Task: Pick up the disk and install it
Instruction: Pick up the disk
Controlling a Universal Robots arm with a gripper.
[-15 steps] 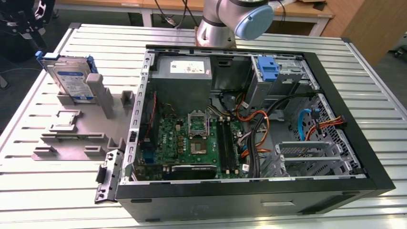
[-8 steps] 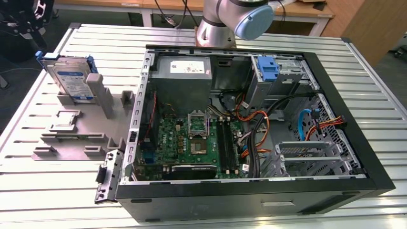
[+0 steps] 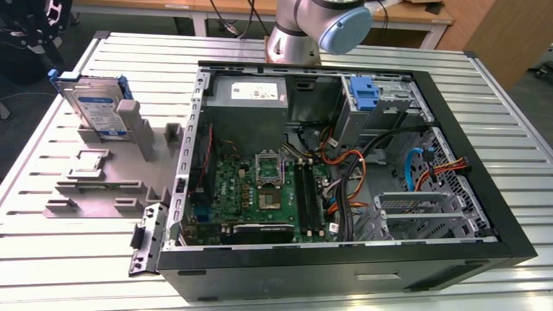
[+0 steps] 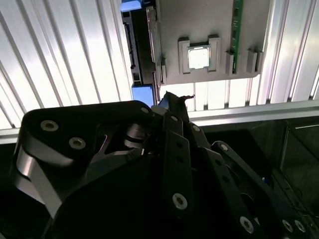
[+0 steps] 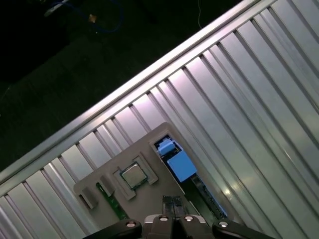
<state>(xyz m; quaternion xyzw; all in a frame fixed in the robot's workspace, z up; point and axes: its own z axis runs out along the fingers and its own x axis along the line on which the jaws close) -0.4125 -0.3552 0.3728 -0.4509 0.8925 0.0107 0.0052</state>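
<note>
The disk (image 3: 97, 109), a silver drive with a white-and-blue label in a blue carrier, stands upright in a grey holder (image 3: 129, 133) on the exterior view's left. In both wrist views it shows edge-on from above, as a dark edge (image 4: 141, 47) and as blue carrier tabs (image 5: 178, 163). My gripper (image 5: 172, 203) hangs well above the holder, apart from the disk. Its fingertips (image 4: 172, 99) are together and shut on nothing.
An open computer case (image 3: 484, 194) fills the exterior view's right, with a motherboard (image 3: 259, 188), cables and a blue bracket (image 3: 366, 94) in its drive bay. The holder plate also carries a small silver chip (image 4: 199, 56) and a green memory stick (image 4: 237, 25). The table (image 3: 69, 259) is slatted metal.
</note>
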